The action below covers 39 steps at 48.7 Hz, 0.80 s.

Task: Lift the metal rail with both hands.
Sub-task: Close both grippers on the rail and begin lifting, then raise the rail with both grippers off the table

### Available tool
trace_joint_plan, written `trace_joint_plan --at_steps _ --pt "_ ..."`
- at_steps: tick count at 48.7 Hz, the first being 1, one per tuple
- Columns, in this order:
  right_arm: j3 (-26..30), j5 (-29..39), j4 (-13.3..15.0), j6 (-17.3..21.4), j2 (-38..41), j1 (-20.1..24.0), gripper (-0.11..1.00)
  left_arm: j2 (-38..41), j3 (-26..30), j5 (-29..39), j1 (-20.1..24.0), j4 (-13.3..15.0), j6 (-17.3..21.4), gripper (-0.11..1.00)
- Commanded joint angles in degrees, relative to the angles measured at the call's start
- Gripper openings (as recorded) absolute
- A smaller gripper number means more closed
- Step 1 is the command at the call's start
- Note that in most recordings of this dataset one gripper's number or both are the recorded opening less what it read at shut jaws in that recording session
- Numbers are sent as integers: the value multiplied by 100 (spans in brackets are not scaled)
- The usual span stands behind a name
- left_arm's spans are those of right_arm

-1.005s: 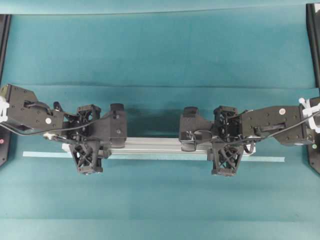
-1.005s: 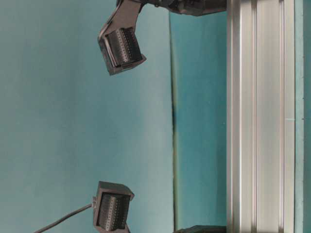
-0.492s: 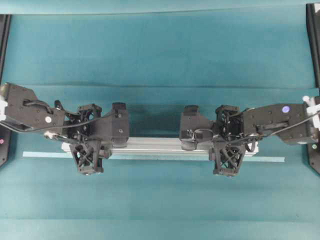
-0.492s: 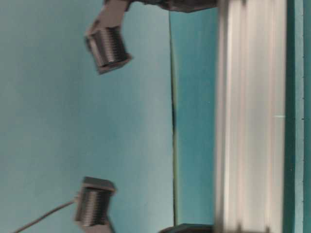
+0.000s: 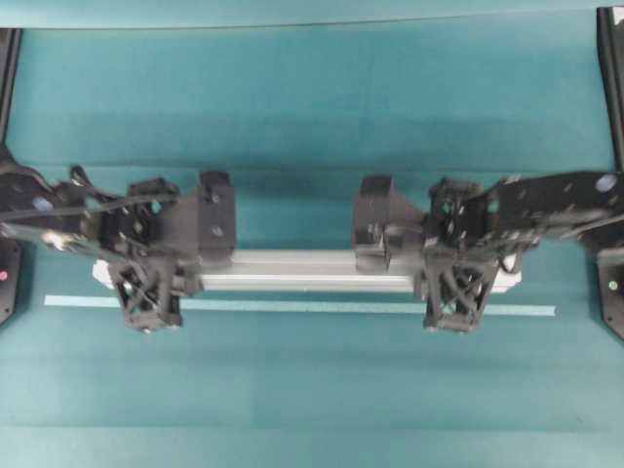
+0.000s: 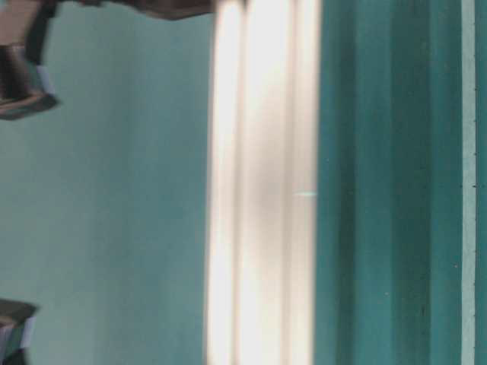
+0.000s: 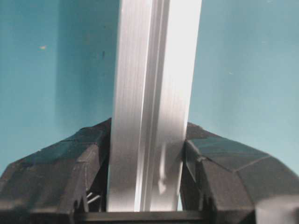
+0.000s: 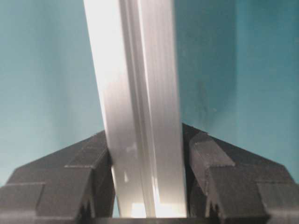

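metal rail (image 5: pixel 307 270) looks like brushed shiny aluminium, both pincers are matt black plastic, bench (image 5: pixel 312 117) is matt teal cloth

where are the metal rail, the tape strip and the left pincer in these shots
metal rail (image 5: pixel 302 271), overhead view, bare middle stretch between the two arms.
tape strip (image 5: pixel 292 306), overhead view, middle of its length.
left pincer (image 7: pixel 148 172), left wrist view, midway between its fingertips, over the clamped rail.

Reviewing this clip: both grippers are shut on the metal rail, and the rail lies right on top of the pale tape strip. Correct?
Not quite. Both the left gripper and right gripper are shut on the metal rail, but the overhead view shows the rail apart from the tape strip, with teal cloth between them.
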<state>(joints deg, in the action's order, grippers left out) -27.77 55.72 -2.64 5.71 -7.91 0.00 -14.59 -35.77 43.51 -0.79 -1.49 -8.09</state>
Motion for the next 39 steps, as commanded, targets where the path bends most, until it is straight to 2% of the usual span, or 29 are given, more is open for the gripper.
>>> trace_joint_plan --at_steps 1,25,39 --pt "290 246 -18 141 -114 -26 39 -334 237 158 26 0 -79 37" --pt "1397 1468 -35 176 -141 -62 39 -659 1011 826 53 0 -167 37" --pt "2136 2250 -114 193 -193 -105 39 -861 1556 1512 114 0 -176 37"
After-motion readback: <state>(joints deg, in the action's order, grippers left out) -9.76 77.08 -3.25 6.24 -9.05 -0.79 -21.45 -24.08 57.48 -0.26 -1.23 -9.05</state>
